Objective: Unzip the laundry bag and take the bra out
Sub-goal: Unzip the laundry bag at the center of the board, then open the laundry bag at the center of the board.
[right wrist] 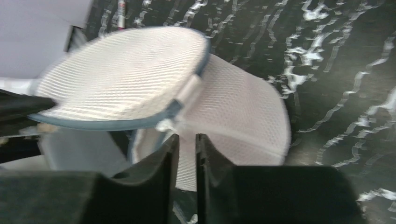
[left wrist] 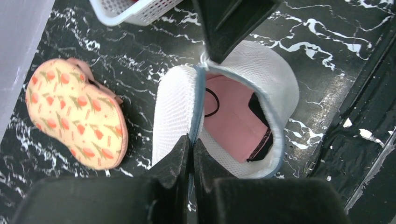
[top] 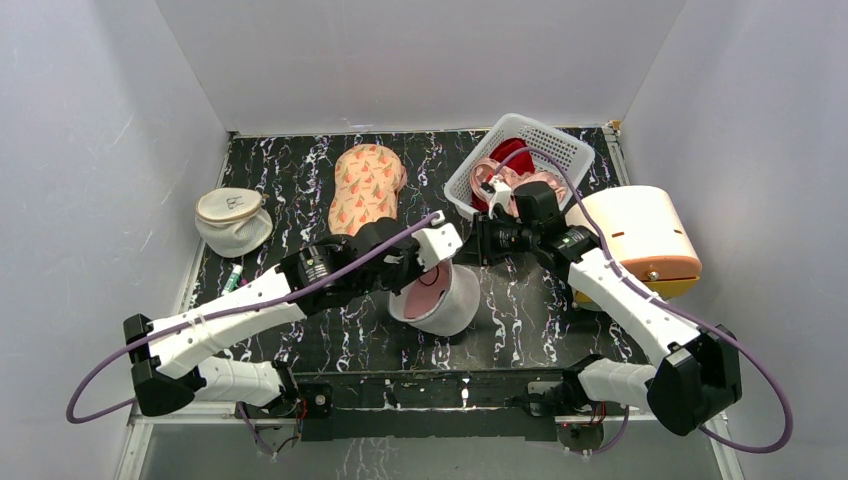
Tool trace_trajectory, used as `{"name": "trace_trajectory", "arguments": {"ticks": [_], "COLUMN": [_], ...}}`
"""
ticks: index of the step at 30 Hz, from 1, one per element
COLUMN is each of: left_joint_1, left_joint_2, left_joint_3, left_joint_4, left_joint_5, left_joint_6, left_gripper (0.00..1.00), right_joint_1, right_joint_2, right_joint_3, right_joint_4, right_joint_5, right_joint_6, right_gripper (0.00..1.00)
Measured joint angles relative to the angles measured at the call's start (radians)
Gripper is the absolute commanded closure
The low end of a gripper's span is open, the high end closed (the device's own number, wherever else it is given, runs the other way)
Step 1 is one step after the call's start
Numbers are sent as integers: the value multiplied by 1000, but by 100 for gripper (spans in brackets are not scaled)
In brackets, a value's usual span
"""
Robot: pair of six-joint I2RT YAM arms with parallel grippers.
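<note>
The laundry bag (top: 445,300), white mesh with a blue-grey zip, lies at the table's centre, its lid unzipped and gaping. My left gripper (left wrist: 191,147) is shut on its zip rim (left wrist: 198,107). My right gripper (right wrist: 187,137) is at the bag's far rim (top: 482,240), jaws a narrow gap apart, with the zip pull (right wrist: 173,122) at its fingertips and the tab drawn taut towards them. Inside the bag lies pink fabric (left wrist: 233,121) with black trim and a thin black loop. No whitish bra shows; I cannot tell whether the pink piece is it.
A white basket (top: 560,140) at the back right holds red cloth and a pale pink garment. A peach-patterned pouch (top: 367,185) lies behind the bag. A mesh pouch with a cream marked top (top: 232,215) sits far left. A cream domed object (top: 645,240) stands at the right.
</note>
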Motion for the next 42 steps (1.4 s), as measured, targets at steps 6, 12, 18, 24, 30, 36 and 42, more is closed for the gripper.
{"name": "trace_trajectory", "arguments": {"ticks": [6,12,18,24,30,36,42], "left_joint_1": [-4,-3,72,286,435,498,549], "left_joint_2": [71,189,340,375,245,165,90], "left_joint_3": [124,248,440,504,334,242,175], "left_joint_4": [-100,-212,-383,-461,-387,-307,-256], "left_joint_5": [-120,-210,-209,-70,157,299,381], "left_joint_6": [-114,-292,-521,-749,-930,-1064,-1135], "left_gripper": [100,100,100,100,100,100,100], "right_joint_1": [-20,-21,-18,22,143,282,288], "right_joint_2": [5,-14,-47,-76,-67,18,89], "right_joint_3": [5,16,39,34,4,5,5], "right_joint_4": [-61,-163,-235,-245,-221,-199,-199], "right_joint_5": [80,189,233,236,275,403,576], "right_joint_6": [-27,2,29,67,131,182,235], "right_gripper": [36,18,16,14,11,18,32]}}
